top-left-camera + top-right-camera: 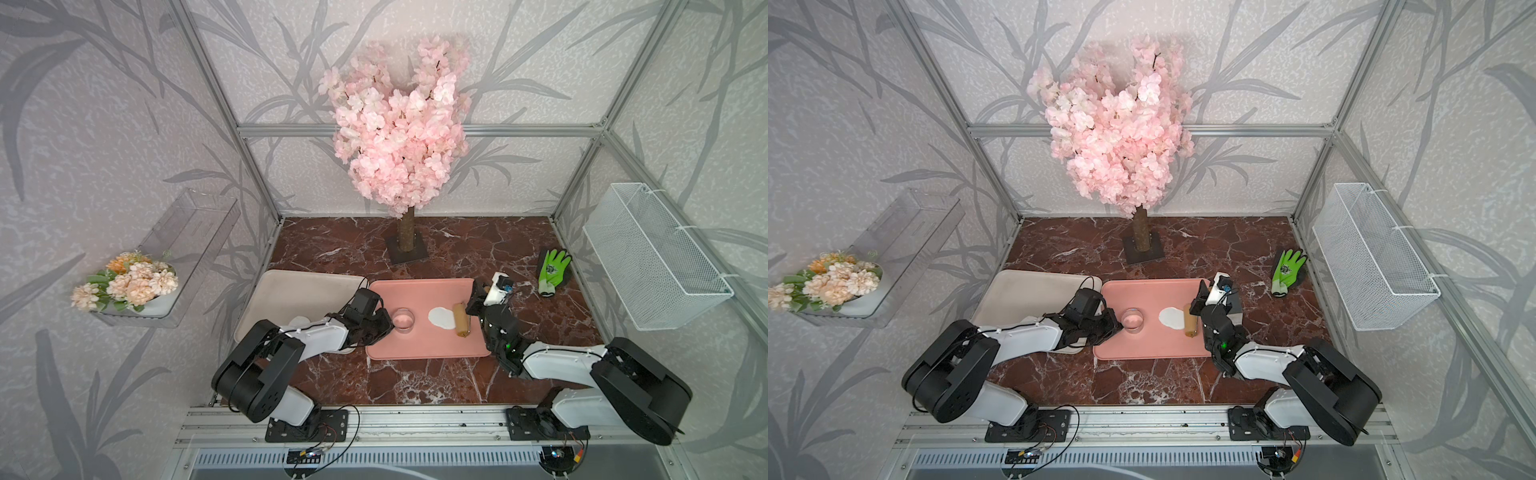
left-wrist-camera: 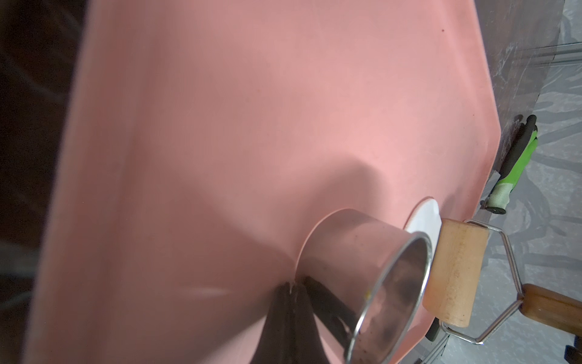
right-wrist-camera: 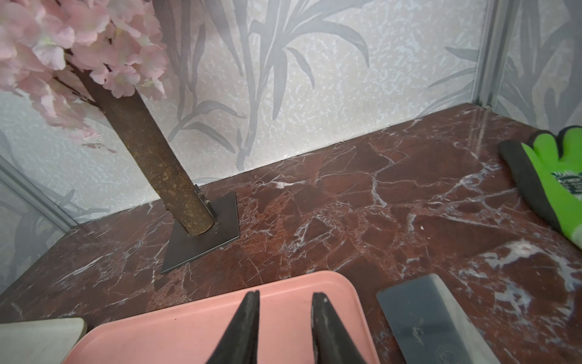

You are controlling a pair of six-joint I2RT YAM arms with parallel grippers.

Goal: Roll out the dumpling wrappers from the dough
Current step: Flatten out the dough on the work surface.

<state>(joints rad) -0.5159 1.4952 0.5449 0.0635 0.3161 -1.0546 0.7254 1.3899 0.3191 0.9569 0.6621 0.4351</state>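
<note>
left tool (image 2: pixel 291 285) is sitting closed against the ring cutter (image 2: pixel 362 271); right tool (image 3: pixel 286 294) is holding rolling pin by its handle above pink tray (image 3: pixel 189 315); dough (image 1: pixel 440 317) is touching rolling pin (image 1: pixel 460 319).

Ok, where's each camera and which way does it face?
Top views: high in front, looking down at the table; left arm, right arm show.
Left wrist: low over the pink tray, facing ring, dough, roller; left fingers show.
Right wrist: over the tray's corner, facing the tree trunk; right fingers show.
Shared: both wrist views catch tray and green glove.

Green glove (image 1: pixel 552 272), blossom tree (image 1: pixel 399 124), mesh basket (image 1: pixel 652 257)
</note>
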